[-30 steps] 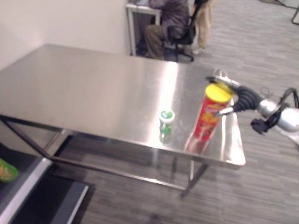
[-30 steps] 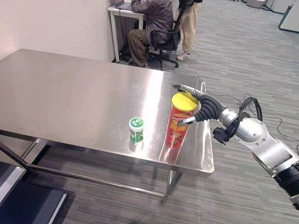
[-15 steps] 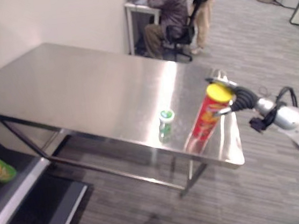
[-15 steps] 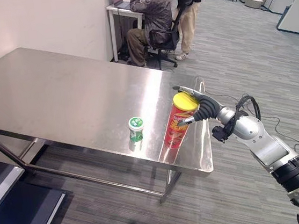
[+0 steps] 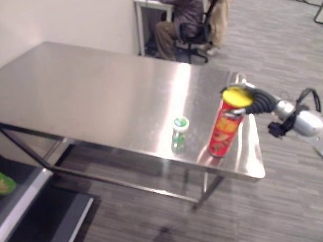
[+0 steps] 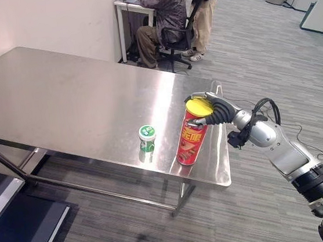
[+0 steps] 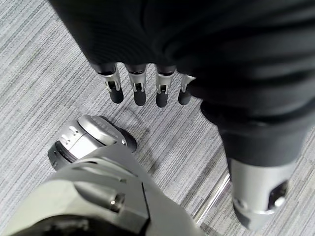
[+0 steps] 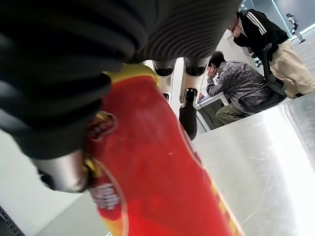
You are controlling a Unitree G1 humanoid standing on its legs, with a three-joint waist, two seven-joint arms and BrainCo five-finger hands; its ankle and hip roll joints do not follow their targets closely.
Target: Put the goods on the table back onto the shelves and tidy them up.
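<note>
Right eye view: the right hand is closing its fingers and thumb round the top of one red chip can, right of centre.
The can is standing upright near the steel table's right edge, one small green-capped bottle standing just left of it. The left hand is hanging over grey carpet, fingers straight. Two people are at a desk, top centre.

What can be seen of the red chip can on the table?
The red chip can is a tall tube with a yellow lid and yellow print. It stands on the steel table near its front right corner, leaning a little, right of a small green-capped bottle. The right hand is curled round its top.
</note>
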